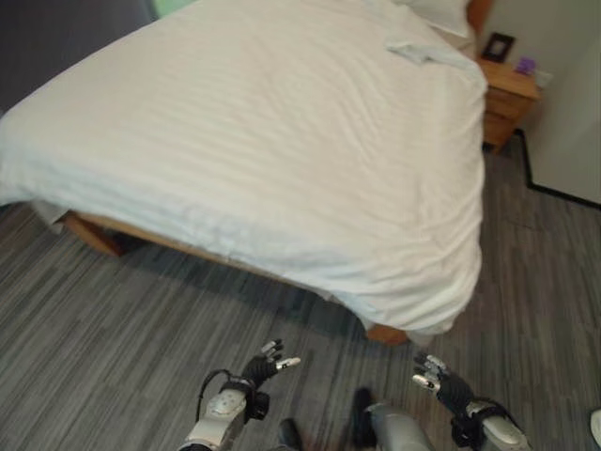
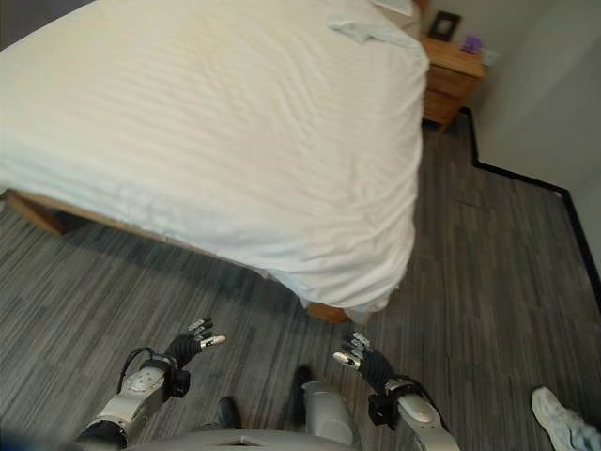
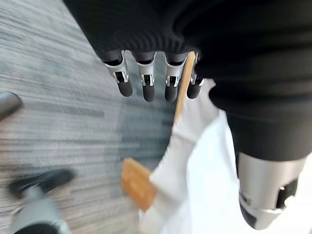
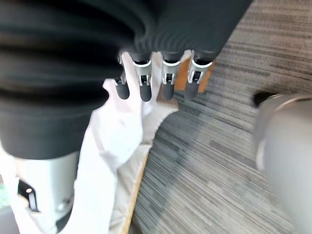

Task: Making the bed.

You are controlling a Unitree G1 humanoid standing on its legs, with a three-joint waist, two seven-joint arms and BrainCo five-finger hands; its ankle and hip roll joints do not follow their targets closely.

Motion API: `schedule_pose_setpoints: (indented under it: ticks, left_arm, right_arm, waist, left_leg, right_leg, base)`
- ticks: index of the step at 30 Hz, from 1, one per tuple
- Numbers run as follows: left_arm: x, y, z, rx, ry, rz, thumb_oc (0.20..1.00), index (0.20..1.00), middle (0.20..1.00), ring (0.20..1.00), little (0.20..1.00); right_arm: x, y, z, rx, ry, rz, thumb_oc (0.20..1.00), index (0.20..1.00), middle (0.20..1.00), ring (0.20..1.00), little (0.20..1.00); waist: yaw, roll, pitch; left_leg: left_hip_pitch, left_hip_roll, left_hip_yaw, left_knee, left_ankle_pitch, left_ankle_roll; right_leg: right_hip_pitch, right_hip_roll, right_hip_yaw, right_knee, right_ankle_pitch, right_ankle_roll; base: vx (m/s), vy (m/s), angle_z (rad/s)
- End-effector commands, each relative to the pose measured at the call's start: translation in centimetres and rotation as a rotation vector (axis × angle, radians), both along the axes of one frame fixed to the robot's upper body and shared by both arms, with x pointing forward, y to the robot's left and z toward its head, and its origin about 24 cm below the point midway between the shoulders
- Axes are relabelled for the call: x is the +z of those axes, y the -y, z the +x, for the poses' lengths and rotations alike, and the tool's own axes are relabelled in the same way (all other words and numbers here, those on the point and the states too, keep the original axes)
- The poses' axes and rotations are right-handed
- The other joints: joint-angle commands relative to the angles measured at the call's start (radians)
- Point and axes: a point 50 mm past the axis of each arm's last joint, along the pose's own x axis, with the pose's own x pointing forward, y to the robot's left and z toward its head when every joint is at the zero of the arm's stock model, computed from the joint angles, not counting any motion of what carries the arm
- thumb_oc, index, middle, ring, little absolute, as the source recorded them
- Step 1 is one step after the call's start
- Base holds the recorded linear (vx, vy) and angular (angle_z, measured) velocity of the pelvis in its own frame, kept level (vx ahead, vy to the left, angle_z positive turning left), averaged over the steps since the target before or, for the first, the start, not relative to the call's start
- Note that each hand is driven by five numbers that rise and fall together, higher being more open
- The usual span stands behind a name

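Observation:
A bed with a wooden frame [image 1: 94,233] stands ahead of me, covered by a white duvet [image 1: 272,141] that hangs over the near corner [image 1: 423,291]. A folded-back bit of white cloth [image 1: 413,47] lies near the pillow [image 1: 437,13] at the far end. My left hand [image 1: 264,365] hovers low over the floor, short of the bed, fingers straight and holding nothing. My right hand [image 1: 438,378] hangs the same way below the bed's near corner, open and apart from the duvet. Both wrist views show straight fingers [image 3: 145,83] [image 4: 165,80] with the duvet beyond them.
A wooden nightstand [image 1: 507,94] with a dark picture frame [image 1: 497,46] and a small purple object [image 1: 525,65] stands at the far right beside the bed. Grey striped carpet [image 1: 122,338] runs around the bed. A person's light shoe [image 2: 563,418] is at the lower right.

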Motion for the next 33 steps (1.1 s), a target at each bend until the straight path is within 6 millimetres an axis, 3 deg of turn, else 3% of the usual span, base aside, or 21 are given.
schedule_pose_setpoints:
  ticks: [1,2,4,6,8,9,10,11,12,13,14,16,19,23,24,25,26,27,30,31,33]
  left_arm:
    - [1.6,0.5,2.0,0.014,0.114,-0.032,1.0,1.0,1.0,1.0,1.0]
    - [1.7,0.7,2.1,0.035,0.122,-0.054,1.0,1.0,1.0,1.0,1.0]
    - [1.7,0.3,2.1,0.056,0.121,-0.061,1.0,1.0,1.0,1.0,1.0]
    - [1.3,0.2,1.7,0.07,0.103,-0.058,1.0,1.0,1.0,1.0,1.0]
    - [1.2,0.2,1.5,0.089,0.098,-0.069,1.0,1.0,1.0,1.0,1.0]
    - [1.2,0.2,1.5,0.116,0.098,-0.087,1.0,1.0,1.0,1.0,1.0]
    - [1.6,0.7,1.7,0.163,0.141,-0.138,1.0,1.0,1.0,1.0,1.0]
    - [1.6,1.1,1.7,0.164,0.135,-0.155,1.0,1.0,1.0,1.0,1.0]
    - [1.6,1.1,1.7,0.164,0.136,-0.155,1.0,1.0,1.0,1.0,1.0]
    - [1.5,1.2,1.5,0.18,0.133,-0.171,1.0,1.0,1.0,1.0,1.0]
    - [1.1,1.3,0.6,0.205,0.108,-0.205,1.0,1.0,1.0,1.0,1.0]
    - [0.8,1.7,0.2,0.201,0.093,-0.215,1.0,1.0,1.0,1.0,1.0]
    - [1.2,2.5,0.9,0.139,0.114,-0.184,1.0,1.0,1.0,1.0,1.0]
    - [1.5,1.8,0.8,0.198,0.137,-0.196,1.0,1.0,1.0,1.0,1.0]
    - [4.1,-0.4,2.1,0.212,0.22,-0.187,1.0,1.0,1.0,1.0,1.0]
    - [4.1,-0.4,2.1,0.212,0.22,-0.187,1.0,1.0,1.0,1.0,1.0]
    - [3.7,-0.5,2.2,0.187,0.211,-0.121,1.0,1.0,1.0,1.0,1.0]
    - [4.1,-0.5,2.6,0.202,0.237,-0.12,1.0,1.0,1.0,1.0,1.0]
    - [3.8,-0.2,2.3,0.259,0.225,-0.189,1.0,1.0,1.0,1.0,1.0]
    - [3.3,0.1,2.1,0.255,0.194,-0.22,1.0,1.0,1.0,1.0,1.0]
    - [3.3,0.0,2.1,0.216,0.19,-0.183,1.0,1.0,1.0,1.0,1.0]
  right_arm:
    - [1.1,0.1,1.2,0.071,0.08,-0.062,1.0,1.0,1.0,1.0,1.0]
    - [1.3,-0.1,2.1,0.092,0.098,-0.092,1.0,1.0,1.0,1.0,1.0]
    - [1.8,-0.9,2.8,0.096,0.127,-0.054,1.0,1.0,1.0,1.0,1.0]
    - [2.3,-0.9,3.1,0.09,0.152,-0.041,1.0,1.0,1.0,1.0,1.0]
    - [2.7,-0.8,3.3,0.087,0.174,-0.043,1.0,1.0,1.0,1.0,1.0]
    - [3.3,-0.6,3.8,0.086,0.2,-0.051,1.0,1.0,1.0,1.0,1.0]
    - [4.1,-0.6,4.8,0.092,0.246,-0.065,1.0,1.0,1.0,1.0,1.0]
    - [4.2,-0.6,5.0,0.091,0.252,-0.065,1.0,1.0,1.0,1.0,1.0]
    - [4.2,-0.6,5.0,0.091,0.253,-0.065,1.0,1.0,1.0,1.0,1.0]
    - [4.2,-0.5,5.0,0.073,0.252,-0.065,1.0,1.0,1.0,1.0,1.0]
    - [4.1,-0.1,4.4,0.029,0.252,-0.049,1.0,1.0,1.0,1.0,1.0]
    - [3.7,0.1,3.7,0.021,0.237,-0.063,1.0,1.0,1.0,1.0,1.0]
    - [2.8,-0.1,3.1,-0.046,0.205,-0.051,1.0,1.0,1.0,1.0,1.0]
    - [1.9,-0.7,2.4,-0.124,0.162,0.04,1.0,1.0,1.0,1.0,1.0]
    - [2.1,-1.9,3.5,-0.128,0.126,0.146,1.0,1.0,1.0,1.0,1.0]
    - [2.1,-1.9,3.5,-0.129,0.126,0.146,1.0,1.0,1.0,1.0,1.0]
    - [1.3,-2.4,3.3,-0.11,0.078,0.131,1.0,1.0,1.0,1.0,1.0]
    - [1.6,-2.4,3.7,-0.125,0.093,0.157,1.0,1.0,1.0,1.0,1.0]
    - [2.6,-2.9,4.5,-0.112,0.14,0.211,1.0,1.0,1.0,1.0,1.0]
    - [3.7,-2.2,5.4,-0.03,0.201,0.096,1.0,1.0,1.0,1.0,1.0]
    - [3.9,-1.8,5.5,-0.024,0.21,0.065,1.0,1.0,1.0,1.0,1.0]
  waist:
    - [0.001,0.001,-0.002]
    - [0.028,-0.016,-0.026]
    - [0.039,-0.036,-0.038]
    - [0.036,-0.043,-0.043]
    - [0.036,-0.048,-0.038]
    - [0.039,-0.055,-0.025]
    - [0.082,-0.061,0.001]
    - [0.089,-0.059,0.008]
    - [0.087,-0.059,0.006]
    - [0.086,-0.062,0.008]
    - [0.062,-0.055,-0.02]
    - [0.054,-0.039,-0.042]
    - [0.024,-0.022,-0.06]
    - [0.022,-0.011,-0.076]
    - [0.054,0.039,-0.009]
    - [0.053,0.038,-0.01]
    - [0.045,0.03,-0.013]
    - [0.06,0.028,-0.007]
    - [0.072,0.017,-0.005]
    - [0.07,0.009,0.003]
    - [0.066,0.003,0.009]
  left_leg:
    - [-0.069,-0.046,-0.142,-0.051,0.083,-0.057]
    - [-0.08,-0.034,-0.094,-0.051,0.099,-0.063]
    - [-0.083,-0.017,-0.055,-0.051,0.123,-0.079]
    - [-0.079,0.008,-0.059,-0.051,0.152,-0.1]
    - [-0.077,0.02,-0.069,-0.024,0.16,-0.111]
    - [-0.104,0.033,-0.095,0.058,0.147,-0.119]
    - [-0.15,-0.03,-0.363,0.195,0.126,-0.114]
    - [-0.153,-0.054,-0.431,0.208,0.105,-0.114]
    - [-0.155,-0.055,-0.432,0.207,0.107,-0.114]
    - [-0.149,-0.07,-0.463,0.226,0.077,-0.113]
    - [-0.098,-0.057,-0.401,0.165,0.035,-0.089]
    - [-0.053,-0.066,-0.378,0.071,0.05,-0.08]
    - [-0.023,-0.081,-0.387,0.018,0.06,-0.073]
    - [0.004,-0.089,-0.396,0.013,0.053,-0.065]
    - [0.123,-0.088,-0.448,-0.051,-0.02,-0.03]
    - [0.123,-0.087,-0.448,-0.051,-0.02,-0.03]
    - [0.123,-0.099,-0.445,-0.051,-0.018,-0.021]
    - [0.13,-0.1,-0.437,-0.051,-0.016,-0.02]
    - [0.129,-0.112,-0.43,-0.05,-0.014,-0.011]
    - [0.129,-0.106,-0.42,-0.046,-0.021,-0.008]
    - [0.132,-0.101,-0.407,-0.043,-0.026,-0.004]
  right_leg:
    - [0.149,-0.04,0.015,-0.154,0.035,-0.027]
    - [0.204,-0.061,-0.014,-0.194,0.055,-0.013]
    - [0.23,-0.044,-0.034,-0.283,0.035,-0.016]
    - [0.256,-0.004,0.006,-0.357,0.014,-0.034]
    - [0.273,0.006,0.004,-0.373,0.013,-0.041]
    - [0.276,0.012,0.005,-0.373,0.014,-0.054]
    - [0.262,0.023,0.063,-0.359,0.015,-0.077]
    - [0.26,0.024,0.083,-0.354,0.015,-0.078]
    - [0.258,0.023,0.082,-0.355,0.016,-0.078]
    - [0.255,0.026,0.109,-0.357,0.019,-0.081]
    - [0.252,0.031,0.119,-0.355,0.018,-0.081]
    - [0.243,0.048,0.124,-0.349,0.012,-0.084]
    - [0.235,0.063,0.139,-0.354,0.013,-0.09]
    - [0.259,0.066,0.15,-0.355,0.004,-0.094]
    - [0.07,-0.01,0.06,-0.097,0.028,-0.048]
    - [0.071,-0.01,0.059,-0.098,0.029,-0.048]
    - [0.048,0.039,0.163,-0.089,0.065,-0.037]
    - [0.044,0.045,0.174,-0.092,0.075,-0.032]
    - [0.053,0.018,0.126,-0.107,0.105,-0.033]
    - [0.043,0.018,0.111,-0.091,0.112,-0.024]
    - [0.024,0.016,0.108,-0.051,0.127,-0.012]
  base:
    - [-0.21,-0.222,-0.82]
    - [-0.13,-0.181,-0.89]
    - [-0.11,-0.242,-1.06]
    - [-0.01,-0.327,-1.16]
    - [0.01,-0.218,-0.33]
    - [-0.09,-0.264,-0.05]
    - [-0.1,-0.316,-0.05]
    - [-0.08,-0.197,-0.58]
    - [-0.03,-0.115,-1.06]
    - [0.02,-0.09,-1.13]
    - [0.04,-0.074,-0.74]
    - [0.05,0.031,-0.12]
    - [0.0,0.045,-0.02]
    - [0.04,0.021,-0.07]
    - [0.0,0.0,0.0]
    - [-0.03,0.067,0.01]
    - [-0.04,0.079,0.0]
    - [-0.05,0.097,-0.03]
    - [-0.04,0.019,-0.18]
    - [-0.06,-0.012,-0.16]
    - [-0.05,-0.031,-0.21]
